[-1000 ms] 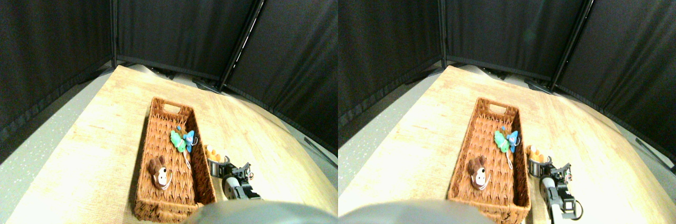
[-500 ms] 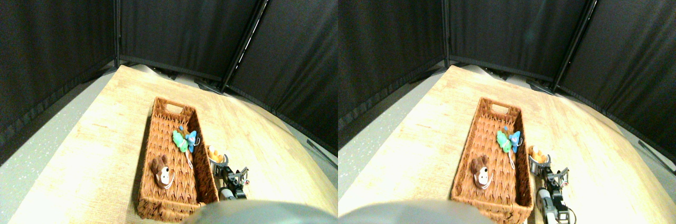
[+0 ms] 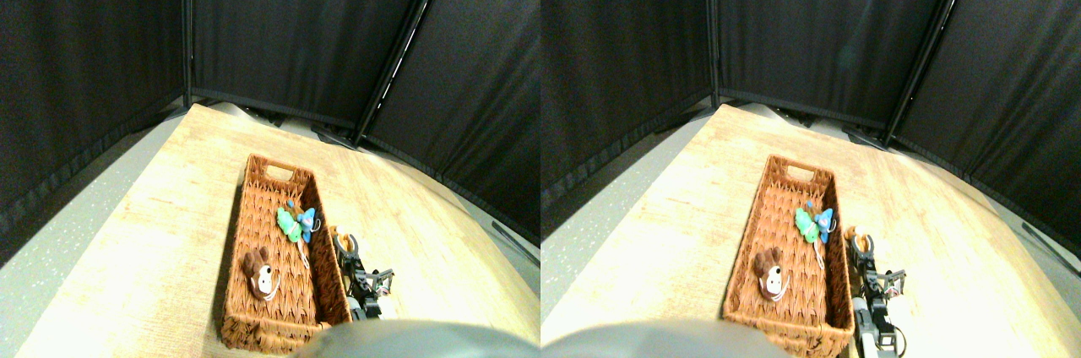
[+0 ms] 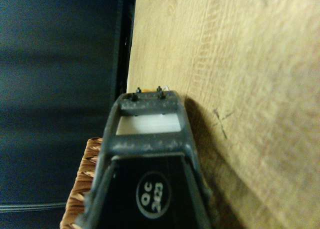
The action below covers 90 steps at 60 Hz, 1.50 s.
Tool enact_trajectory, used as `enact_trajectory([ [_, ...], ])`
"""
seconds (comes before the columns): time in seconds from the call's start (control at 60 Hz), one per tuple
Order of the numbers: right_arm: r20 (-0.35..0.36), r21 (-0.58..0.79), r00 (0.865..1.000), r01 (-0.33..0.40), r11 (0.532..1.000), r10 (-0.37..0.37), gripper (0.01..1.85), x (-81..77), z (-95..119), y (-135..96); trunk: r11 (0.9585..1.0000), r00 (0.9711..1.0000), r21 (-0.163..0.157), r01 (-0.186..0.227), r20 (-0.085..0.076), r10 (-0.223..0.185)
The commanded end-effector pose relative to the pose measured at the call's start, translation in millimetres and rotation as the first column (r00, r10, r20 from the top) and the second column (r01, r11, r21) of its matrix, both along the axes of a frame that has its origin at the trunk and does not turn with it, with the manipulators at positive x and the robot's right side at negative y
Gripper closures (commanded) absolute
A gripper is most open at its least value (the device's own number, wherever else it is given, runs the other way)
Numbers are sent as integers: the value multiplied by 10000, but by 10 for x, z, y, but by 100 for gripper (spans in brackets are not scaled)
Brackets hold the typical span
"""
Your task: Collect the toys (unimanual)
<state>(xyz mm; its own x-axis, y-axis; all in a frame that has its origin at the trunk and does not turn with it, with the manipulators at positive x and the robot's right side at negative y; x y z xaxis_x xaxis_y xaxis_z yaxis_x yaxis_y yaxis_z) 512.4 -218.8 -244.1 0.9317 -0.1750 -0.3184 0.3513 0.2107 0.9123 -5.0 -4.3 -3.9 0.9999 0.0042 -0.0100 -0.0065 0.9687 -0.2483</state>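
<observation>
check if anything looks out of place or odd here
One orange toy is outside the wicker basket, on the table against its right wall, with the right gripper at it. The brown-white toy, green toy and blue toy lie inside. Nothing looks damaged.

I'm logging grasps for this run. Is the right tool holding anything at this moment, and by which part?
It seems to hold the orange toy at its tip, beside the basket; which part of the toy cannot be told.
</observation>
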Motion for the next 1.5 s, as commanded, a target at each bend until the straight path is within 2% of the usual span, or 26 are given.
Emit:
enact_trajectory([
  [0.017,-197,-279,9996,-223,9994,217,180,15,13,-74,9999,9996,-144,-48,-267,44],
  [0.2,-86,-611,9999,-98,9981,93,180,97,137,-160,9999,9997,-118,28,-255,-31],
  [0.4,-57,-1521,9994,-345,9878,341,180,171,300,-225,9999,9997,-144,53,-242,-56],
  [0.483,143,-1345,9970,-729,9882,755,180,219,399,-246,9998,9997,-160,83,-238,-87],
  [0.633,363,-1738,9928,-1059,9791,1138,180,278,650,-136,9998,9999,-154,94,-134,-96],
  [0.7,559,-2560,9829,-1555,9541,1752,180,328,784,-46,9998,9999,-170,92,-126,-94],
  [0.783,879,-2575,9743,-1791,9495,2076,180,391,919,48,9998,9999,-206,74,-104,-76],
  [0.85,1105,-2732,9712,-1746,9460,2112,180,440,978,97,9997,10000,-253,18,-80,-20],
  [0.95,1424,-2825,9556,-2105,9359,2579,180,493,1080,184,9995,10000,-322,-27,-48,26],
  [1.0,1446,-2895,9531,-2161,9325,2658,180,498,1105,207,9994,10000,-341,-40,-30,39],
  [1.05,1493,-3159,9423,-2416,9175,2995,180,515,1139,249,9992,10000,-391,-76,14,76],
  [1.133,1497,-3145,9412,-2451,9171,3029,180,519,1171,289,9988,9999,-464,-129,39,131],
  [1.183,1458,-3179,9328,-2711,9085,3294,180,520,1196,316,9985,9998,-522,-178,70,182],
  [1.367,1244,-3011,9397,-2701,9146,3185,180,458,1271,408,9967,9992,-737,-336,174,350],
  [1.417,1204,-3072,9304,-2967,9042,3462,180,463,1294,449,9957,9989,-826,-424,169,439],
  [1.5,1092,-3203,9328,-2942,9005,3436,180,450,1329,528,9939,9981,-942,-571,191,592],
])
